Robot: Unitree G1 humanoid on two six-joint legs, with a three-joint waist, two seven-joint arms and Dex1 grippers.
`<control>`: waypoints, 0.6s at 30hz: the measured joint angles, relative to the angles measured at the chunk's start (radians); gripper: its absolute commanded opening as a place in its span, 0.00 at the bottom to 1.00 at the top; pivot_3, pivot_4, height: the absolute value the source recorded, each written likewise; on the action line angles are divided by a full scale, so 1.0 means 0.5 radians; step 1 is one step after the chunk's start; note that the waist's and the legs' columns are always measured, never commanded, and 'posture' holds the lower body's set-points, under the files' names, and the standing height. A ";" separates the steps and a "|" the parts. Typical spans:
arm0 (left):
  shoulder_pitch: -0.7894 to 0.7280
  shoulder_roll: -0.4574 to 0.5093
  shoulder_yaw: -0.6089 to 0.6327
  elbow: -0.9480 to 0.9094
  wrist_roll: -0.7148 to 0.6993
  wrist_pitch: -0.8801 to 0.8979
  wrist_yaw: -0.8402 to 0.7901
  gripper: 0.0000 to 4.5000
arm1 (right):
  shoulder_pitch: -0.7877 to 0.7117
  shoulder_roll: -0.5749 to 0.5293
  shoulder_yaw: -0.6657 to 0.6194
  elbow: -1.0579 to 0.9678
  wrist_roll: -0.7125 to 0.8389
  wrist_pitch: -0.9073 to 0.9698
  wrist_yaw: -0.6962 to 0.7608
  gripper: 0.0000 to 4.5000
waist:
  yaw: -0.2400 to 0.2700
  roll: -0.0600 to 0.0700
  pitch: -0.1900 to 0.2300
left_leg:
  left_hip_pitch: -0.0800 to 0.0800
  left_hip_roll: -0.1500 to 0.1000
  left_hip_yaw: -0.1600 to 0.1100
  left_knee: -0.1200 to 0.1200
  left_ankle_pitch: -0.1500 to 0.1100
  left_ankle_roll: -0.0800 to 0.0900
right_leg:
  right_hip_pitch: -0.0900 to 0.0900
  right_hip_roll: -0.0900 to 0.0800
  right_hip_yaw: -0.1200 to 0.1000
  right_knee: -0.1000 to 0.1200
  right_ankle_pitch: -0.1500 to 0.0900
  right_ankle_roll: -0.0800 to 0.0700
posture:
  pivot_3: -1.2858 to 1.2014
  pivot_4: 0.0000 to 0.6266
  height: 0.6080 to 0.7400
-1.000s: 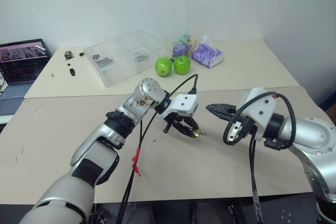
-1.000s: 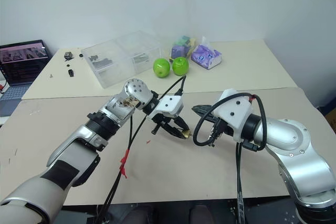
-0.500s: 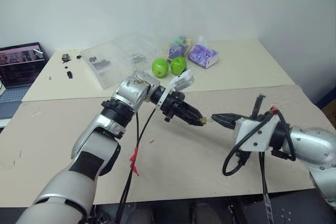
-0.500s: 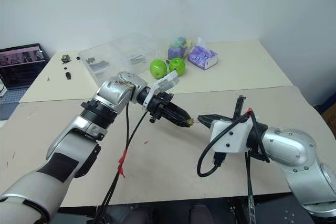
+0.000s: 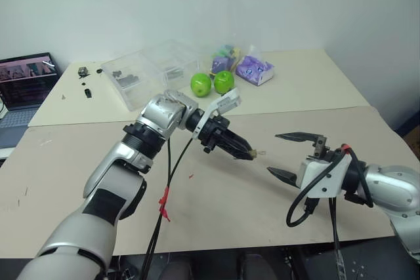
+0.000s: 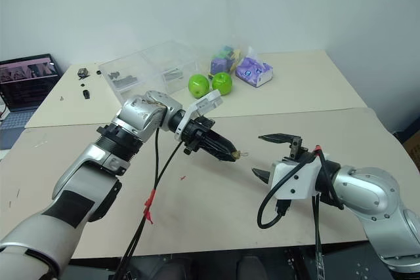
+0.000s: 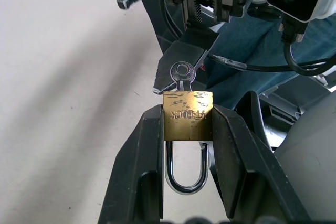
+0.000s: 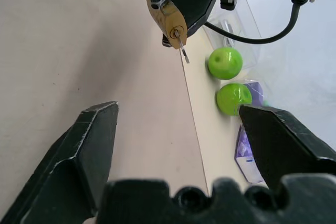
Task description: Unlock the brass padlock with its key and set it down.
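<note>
Right gripper (image 5: 283, 156) now spreading wide and pulling clear of the key (image 7: 181, 72), having been pinched shut at it a second ago. Sitting nearest, at 4 o'clock over the tan table (image 5: 216, 214), holding nothing. Left gripper (image 7: 187, 124), at centre, clamping the brass padlock (image 7: 188, 115) by its sides above the table, key sticking out of its base, shackle between the fingers. Lying farther off at 12 o'clock: two green apples (image 5: 213, 82).
</note>
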 measured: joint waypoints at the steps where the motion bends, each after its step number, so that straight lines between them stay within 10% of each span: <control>1: 0.000 -0.001 -0.004 -0.005 0.000 0.000 0.000 0.21 | -0.021 0.006 0.006 -0.005 0.000 0.014 0.003 0.91 | -0.001 0.000 0.000 | 0.000 0.000 0.000 0.000 0.000 0.000 | 0.000 0.000 0.000 0.000 0.000 0.000 | 0.52 0.24 1.00; 18: -0.001 -0.054 -0.076 -0.050 -0.056 -0.009 0.000 0.21 | -0.217 0.113 0.265 -0.105 -0.079 0.128 0.027 0.91 | 0.002 0.001 0.000 | 0.000 0.000 0.000 0.000 0.000 0.000 | 0.000 0.000 0.000 -0.001 0.000 -0.001 | 0.52 0.24 1.00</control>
